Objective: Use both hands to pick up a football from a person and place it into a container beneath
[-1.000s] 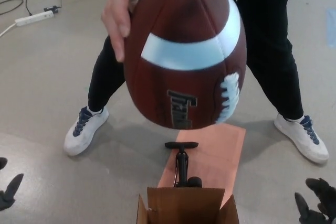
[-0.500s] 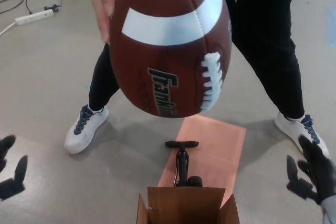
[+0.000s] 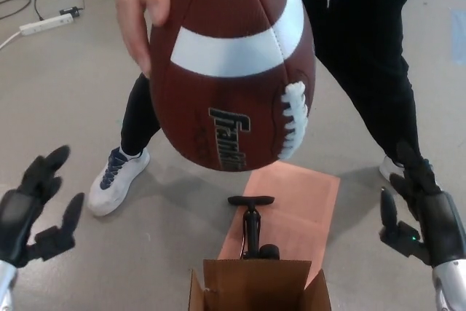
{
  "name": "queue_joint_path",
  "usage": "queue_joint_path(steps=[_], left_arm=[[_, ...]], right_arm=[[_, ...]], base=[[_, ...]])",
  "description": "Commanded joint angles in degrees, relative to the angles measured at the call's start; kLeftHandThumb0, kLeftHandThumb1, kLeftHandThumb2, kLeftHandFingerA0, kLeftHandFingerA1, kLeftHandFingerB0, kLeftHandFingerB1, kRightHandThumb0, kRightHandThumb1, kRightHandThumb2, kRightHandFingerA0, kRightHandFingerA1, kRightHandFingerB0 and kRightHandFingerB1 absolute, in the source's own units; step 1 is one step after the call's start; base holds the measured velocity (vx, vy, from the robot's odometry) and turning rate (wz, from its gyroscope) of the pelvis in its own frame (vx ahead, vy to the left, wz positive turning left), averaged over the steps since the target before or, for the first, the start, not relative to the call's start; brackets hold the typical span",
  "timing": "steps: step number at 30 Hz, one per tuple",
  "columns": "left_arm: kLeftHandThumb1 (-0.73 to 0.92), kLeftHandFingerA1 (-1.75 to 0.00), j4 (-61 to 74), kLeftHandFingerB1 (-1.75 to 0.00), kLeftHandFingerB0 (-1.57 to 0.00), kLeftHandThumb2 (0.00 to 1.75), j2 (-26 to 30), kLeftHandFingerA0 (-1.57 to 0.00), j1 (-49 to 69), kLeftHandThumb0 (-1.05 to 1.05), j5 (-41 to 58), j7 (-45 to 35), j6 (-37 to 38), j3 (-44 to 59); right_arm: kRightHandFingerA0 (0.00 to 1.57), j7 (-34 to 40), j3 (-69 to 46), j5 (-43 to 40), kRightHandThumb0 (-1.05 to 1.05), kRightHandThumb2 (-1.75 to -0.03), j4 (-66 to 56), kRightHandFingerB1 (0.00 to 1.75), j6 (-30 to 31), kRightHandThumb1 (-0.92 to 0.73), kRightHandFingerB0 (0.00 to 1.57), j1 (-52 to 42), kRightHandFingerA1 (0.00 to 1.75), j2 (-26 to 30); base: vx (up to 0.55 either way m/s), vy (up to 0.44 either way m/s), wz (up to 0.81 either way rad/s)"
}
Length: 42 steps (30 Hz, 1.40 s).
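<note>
1. A person's hand (image 3: 142, 16) grips the brown football (image 3: 231, 71) by its upper left side and holds it nose-down, high above the cardboard box (image 3: 256, 285).
2. The left hand (image 3: 33, 209) hangs low at the left, fingers spread, grasping nothing.
3. The right hand (image 3: 419, 213) hangs low at the right, fingers spread too.
4. A black pump (image 3: 252, 227) stands just behind the box.

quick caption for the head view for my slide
A person's hand offers a football above an open cardboard box, the robot's open left hand and right hand flanking it.
</note>
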<state>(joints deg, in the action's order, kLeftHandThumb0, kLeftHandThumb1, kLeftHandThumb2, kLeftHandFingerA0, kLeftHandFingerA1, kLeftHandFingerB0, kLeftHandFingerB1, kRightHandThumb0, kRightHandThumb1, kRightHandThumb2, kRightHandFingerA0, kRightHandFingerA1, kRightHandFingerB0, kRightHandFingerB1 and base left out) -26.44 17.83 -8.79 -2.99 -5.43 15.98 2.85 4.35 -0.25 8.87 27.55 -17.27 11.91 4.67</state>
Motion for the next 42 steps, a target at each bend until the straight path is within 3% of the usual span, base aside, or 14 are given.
queue_joint_path(steps=[1, 2, 4, 5, 9, 10, 17, 21, 22, 23, 26, 30, 35, 42], left_arm=[[0.74, -0.36, 59.3, -0.35, -0.04, 1.08, -1.0, -0.10, 15.1, -0.85, 17.2, -1.6, 3.9, -0.8], [0.92, -0.26, 60.6, -0.28, -0.08, 0.69, -1.6, -0.17, 15.5, -0.88, 16.3, -1.2, 3.8, -1.5], [0.74, -0.33, 62.0, -0.29, -0.02, 1.10, -1.8, -0.12, 15.7, -0.86, 15.4, -1.3, 3.4, -1.9], [0.75, -0.34, 62.6, -0.29, -0.02, 1.10, -2.1, -0.12, 15.4, -0.86, 14.7, -1.2, 3.5, -2.2], [0.75, -0.35, 64.0, -0.30, -0.02, 1.10, -3.3, -0.12, 15.2, -0.85, 13.5, -1.0, 2.9, -2.8], [0.92, -0.25, 64.4, -0.26, -0.06, 0.69, -3.5, -0.16, 15.2, -0.86, 13.4, -1.1, 2.5, -2.9], [0.91, -0.25, 67.6, -0.27, -0.07, 0.68, -3.3, -0.14, 16.1, -0.84, 14.0, -1.9, 1.2, -3.3], [0.91, -0.25, 68.3, -0.27, -0.06, 0.68, -3.9, -0.14, 15.9, -0.85, 13.1, -2.2, 1.0, -3.5], [0.92, -0.25, 68.5, -0.26, -0.05, 0.69, -4.1, -0.14, 15.4, -0.85, 12.2, -2.3, 1.1, -3.9], [0.74, -0.29, 68.9, -0.27, -0.02, 1.08, -4.1, -0.08, 15.0, -0.81, 12.0, -2.6, 0.8, -4.5], [0.73, -0.30, 69.8, -0.28, -0.01, 1.08, -4.1, -0.07, 14.6, -0.79, 12.3, -3.1, 0.0, -5.5], [0.91, -0.25, 71.6, -0.23, -0.07, 0.69, -4.7, -0.14, 12.6, -0.83, 11.2, -3.3, -2.0, -8.3], [0.92, -0.27, 74.6, -0.26, -0.08, 0.69, -6.1, -0.19, 10.7, -0.87, 6.9, -2.3, -5.5, -11.6], [0.75, -0.33, 77.2, -0.29, -0.05, 1.07, -6.4, -0.10, 10.7, -0.87, 3.7, -1.5, -9.1, -14.7]], right_arm=[[0.09, -3.0, 4.9, -4.7, -0.83, -0.78, -54.5, 0.00, -13.4, -0.92, 0.00, -11.9, 0.29, 0.1], [0.09, -3.0, 5.6, -3.4, -0.86, -0.78, -55.7, 0.00, -12.2, -0.92, 0.00, -12.1, 0.30, -0.1], [0.11, -2.9, 6.5, -2.1, -0.86, -0.74, -56.3, 0.01, -11.5, -0.92, 0.00, -12.2, 0.30, -0.6], [0.09, -2.8, 7.0, -1.5, -0.86, -1.14, -56.5, 0.12, -11.3, -0.79, 0.00, -12.2, 0.32, -1.0], [0.09, -3.4, 7.6, -1.1, -0.85, -0.77, -56.9, 0.02, -10.6, -0.92, 0.00, -11.5, 0.28, -0.9], [0.11, -3.7, 7.8, -1.3, -1.00, -1.19, -57.2, 0.07, -9.9, -0.87, 0.00, -11.2, 0.22, -0.7], [0.10, -4.1, 9.5, 0.6, -1.02, -1.21, -59.6, 0.04, -7.4, -0.90, 0.00, -10.4, 0.20, -1.0], [0.10, -4.6, 10.4, 0.5, -1.03, -1.21, -60.6, 0.04, -6.5, -0.91, 0.00, -10.5, 0.21, -0.9], [0.08, -5.2, 11.1, 0.8, -0.89, -0.82, -61.4, 0.00, -5.3, -0.92, 0.00, -10.4, 0.24, -0.6], [0.14, -5.6, 11.9, 1.1, -1.00, -1.22, -61.7, 0.07, -4.6, -0.88, 0.00, -9.9, 0.19, -0.7], [0.09, -5.9, 13.1, 0.9, -0.91, -0.81, -62.2, 0.00, -3.9, -0.92, 0.00, -9.4, 0.24, -0.9], [0.14, -6.4, 14.8, 0.0, -1.01, -1.21, -63.3, 0.06, -2.2, -0.88, 0.00, -8.8, 0.16, -1.1], [0.15, -6.8, 17.1, 0.1, -0.89, -0.80, -65.3, 0.12, 0.3, -0.92, 0.00, -8.9, 0.27, -1.5], [0.08, -5.4, 19.5, 1.5, -0.94, -0.97, -63.3, 0.10, -1.0, -0.77, 0.00, -7.7, 0.20, -2.0]], base=[[0.00, 0.000, 0.00], [0.00, 0.000, 0.00], [0.00, 0.000, 0.00], [0.00, 0.000, 0.00], [0.00, 0.000, 0.00], [0.00, 0.000, 0.00], [0.00, 0.000, 0.00], [0.00, 0.000, 0.00], [0.00, 0.000, 0.00], [0.00, 0.000, 0.00], [0.00, 0.000, 0.00], [0.00, 0.000, 0.00], [0.00, 0.000, 0.00], [0.00, 0.000, 0.00]])
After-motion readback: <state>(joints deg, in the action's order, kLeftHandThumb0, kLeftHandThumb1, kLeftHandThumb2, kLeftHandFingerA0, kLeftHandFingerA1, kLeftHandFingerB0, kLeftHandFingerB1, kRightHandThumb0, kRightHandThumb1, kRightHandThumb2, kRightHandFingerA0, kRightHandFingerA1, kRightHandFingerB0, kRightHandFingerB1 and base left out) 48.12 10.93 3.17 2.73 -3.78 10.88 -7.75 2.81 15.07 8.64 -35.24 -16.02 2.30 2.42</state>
